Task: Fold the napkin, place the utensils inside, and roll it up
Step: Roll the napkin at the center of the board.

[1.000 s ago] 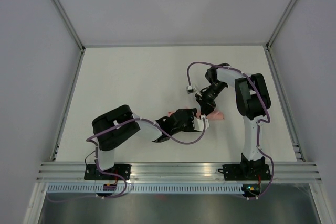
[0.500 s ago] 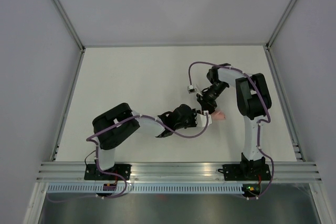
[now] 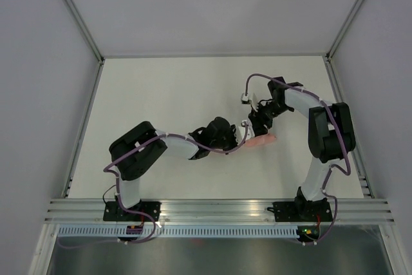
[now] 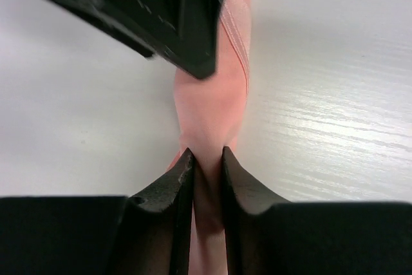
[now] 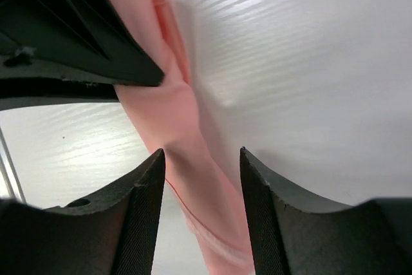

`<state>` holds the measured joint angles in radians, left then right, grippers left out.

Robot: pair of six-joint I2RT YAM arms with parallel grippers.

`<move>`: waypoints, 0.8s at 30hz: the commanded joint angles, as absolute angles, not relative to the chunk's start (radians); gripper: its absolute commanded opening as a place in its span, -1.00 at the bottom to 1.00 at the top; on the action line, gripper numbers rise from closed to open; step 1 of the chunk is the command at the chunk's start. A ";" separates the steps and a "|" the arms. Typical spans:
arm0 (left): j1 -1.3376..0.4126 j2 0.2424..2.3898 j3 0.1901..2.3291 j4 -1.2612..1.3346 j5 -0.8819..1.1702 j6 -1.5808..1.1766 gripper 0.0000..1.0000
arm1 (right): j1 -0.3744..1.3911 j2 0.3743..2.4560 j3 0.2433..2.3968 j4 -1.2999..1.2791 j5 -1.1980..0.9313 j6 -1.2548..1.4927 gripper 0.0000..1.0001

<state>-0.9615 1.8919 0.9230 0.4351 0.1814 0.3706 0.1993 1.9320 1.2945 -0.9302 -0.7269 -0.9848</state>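
Note:
The napkin [image 3: 262,140] is a narrow pale pink roll lying on the white table, right of centre. My left gripper [image 3: 241,138] reaches its left end and is shut on the napkin [image 4: 211,111], both fingertips pinching the roll. My right gripper [image 3: 260,127] hovers over the same roll from the far side. It is open, with its fingertips [image 5: 156,159] standing either side of the napkin [image 5: 168,111] and a gap on the right side. The two grippers are very close together; each shows as a black mass in the other's wrist view. The utensils are hidden.
The white table [image 3: 161,94] is bounded by aluminium rails at the sides and by the near rail [image 3: 219,209] carrying both arm bases. Purple cables loop off both wrists, beside the roll. The left gripper's body [image 5: 64,37] crowds the right wrist view.
My left gripper has shut on the napkin roll. My right gripper has opened its jaws, and its arm has swung to the right.

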 commanded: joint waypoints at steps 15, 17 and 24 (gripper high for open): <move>-0.870 1.963 0.982 0.137 0.577 0.135 -0.88 | 0.140 1.321 0.741 -0.391 -0.784 -1.035 0.33; -0.862 1.983 1.005 0.112 0.600 0.132 -0.87 | 0.173 1.295 0.706 -0.388 -0.759 -1.054 0.34; -0.850 2.002 1.038 0.078 0.637 0.121 -0.88 | 0.336 1.256 0.600 -0.316 -0.621 -1.077 0.34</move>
